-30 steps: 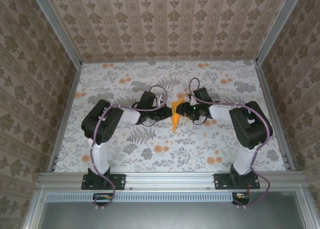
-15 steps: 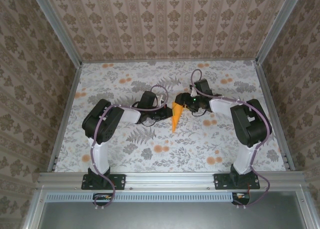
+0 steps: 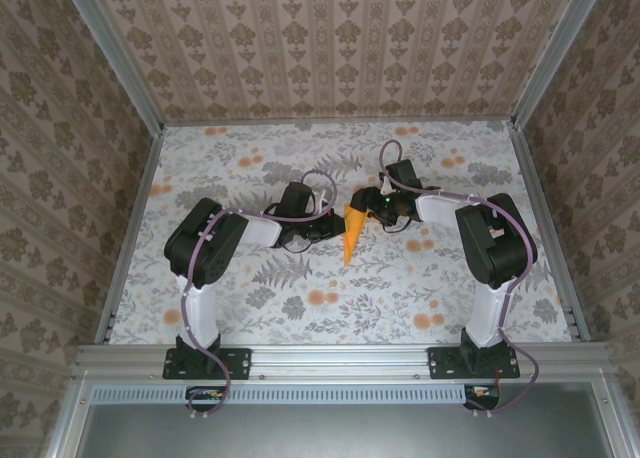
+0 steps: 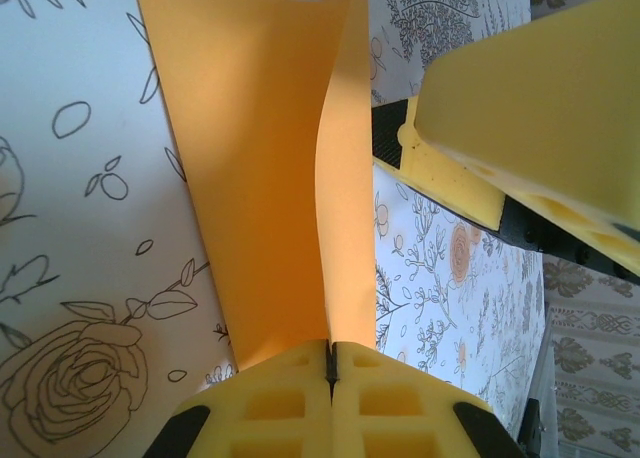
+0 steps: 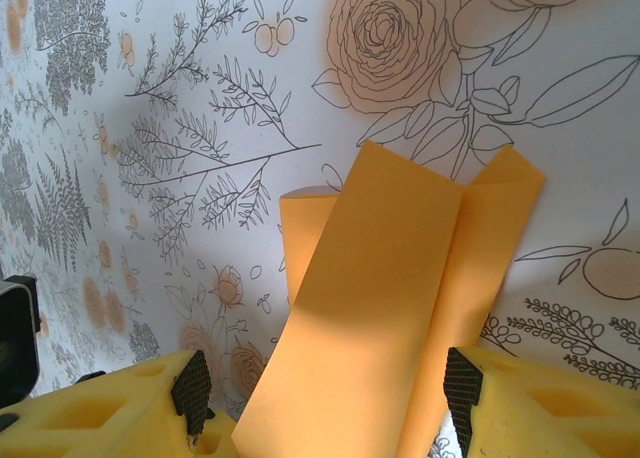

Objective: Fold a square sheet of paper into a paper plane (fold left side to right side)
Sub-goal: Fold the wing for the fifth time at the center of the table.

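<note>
Flaps loose, crease at risk

Holding plane [image 3: 350, 234] near middle of table [image 3: 250, 298], left gripper [image 4: 332, 363] pinched shut on its fold; straddling the splayed flaps with right gripper [image 5: 320, 403], jaws apart. Likely to crumple or mis-crease if closed off-line, or tear if tugged against the pinch.

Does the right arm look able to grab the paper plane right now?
Probably yes: the right gripper stands open with the paper plane between its fingers, nothing blocking; the left gripper pinches it from the opposite side.
</note>
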`<act>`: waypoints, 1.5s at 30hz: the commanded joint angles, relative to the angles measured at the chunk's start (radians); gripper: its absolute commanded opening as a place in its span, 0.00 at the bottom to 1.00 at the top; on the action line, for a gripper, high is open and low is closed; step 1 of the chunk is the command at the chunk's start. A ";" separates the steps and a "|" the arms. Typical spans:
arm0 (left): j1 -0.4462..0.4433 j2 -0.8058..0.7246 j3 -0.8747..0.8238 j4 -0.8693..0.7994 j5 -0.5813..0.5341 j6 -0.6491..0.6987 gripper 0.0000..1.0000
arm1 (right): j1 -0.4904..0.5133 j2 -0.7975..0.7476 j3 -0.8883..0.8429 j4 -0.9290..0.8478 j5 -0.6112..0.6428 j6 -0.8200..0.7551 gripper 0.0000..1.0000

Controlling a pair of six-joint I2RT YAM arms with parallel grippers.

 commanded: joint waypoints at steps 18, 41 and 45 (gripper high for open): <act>0.008 0.008 0.035 -0.055 0.025 0.057 0.00 | 0.021 0.100 0.103 -0.138 0.025 -0.037 0.67; 0.021 0.036 0.114 -0.185 0.012 0.149 0.00 | 0.041 0.167 0.173 -0.284 0.061 -0.088 0.68; 0.022 0.051 0.122 -0.185 0.014 0.153 0.00 | 0.046 0.170 0.175 -0.283 0.058 -0.089 0.68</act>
